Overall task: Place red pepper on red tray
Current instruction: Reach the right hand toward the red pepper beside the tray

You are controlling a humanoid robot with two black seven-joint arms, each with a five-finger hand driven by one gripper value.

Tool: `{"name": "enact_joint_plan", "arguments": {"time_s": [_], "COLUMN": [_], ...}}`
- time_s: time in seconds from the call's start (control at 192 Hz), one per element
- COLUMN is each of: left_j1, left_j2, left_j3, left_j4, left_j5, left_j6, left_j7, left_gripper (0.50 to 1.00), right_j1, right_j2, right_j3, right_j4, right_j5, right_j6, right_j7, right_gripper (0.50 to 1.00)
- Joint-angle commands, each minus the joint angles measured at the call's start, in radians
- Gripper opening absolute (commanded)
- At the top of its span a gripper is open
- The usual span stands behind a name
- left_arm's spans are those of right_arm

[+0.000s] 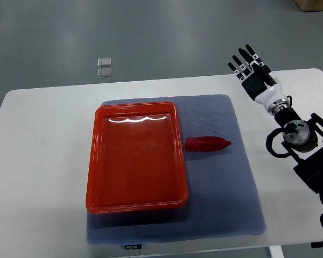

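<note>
A red pepper (206,143) lies on its side on the blue-grey mat (226,188), just right of the red tray (135,156). The tray is rectangular and holds nothing. My right hand (251,68) is at the table's far right, beyond the mat's far right corner, well away from the pepper. Its fingers (242,60) are spread and hold nothing. Its arm (299,137) comes in from the right edge. The left arm is out of view.
The white table (37,161) carries the mat and tray. Two small clear squares (104,67) lie on the grey floor beyond the table's far edge. A brown box corner (315,4) shows at the top right.
</note>
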Motion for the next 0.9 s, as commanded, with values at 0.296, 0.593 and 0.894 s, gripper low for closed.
{"name": "enact_joint_plan", "arguments": {"time_s": [0.296, 0.593, 0.894], "left_j1": [-0.001, -0.001, -0.001], "left_j2": [0.000, 0.000, 0.000], "left_j3": [0.001, -0.001, 0.001], "left_j4": [-0.003, -0.002, -0.005], "left_j5": [0.003, 0.000, 0.001], "left_j6": [-0.002, -0.002, -0.003], "left_j7": [-0.006, -0.006, -0.008], "left_gripper": [1.000, 1.000, 1.000], "right_j1": [0.006, 0.069, 0.431], "right_j2": [-0.002, -0.100, -0.299], "right_j3": [-0.003, -0.112, -0.784], "right_j4": [0.001, 0.072, 0.129], "right_j5": [0.000, -0.244, -0.546], "right_j6": [0.003, 0.101, 0.146], "right_j7": [-0.003, -0.018, -0.107], "right_gripper": [0.921, 0.921, 0.921]}}
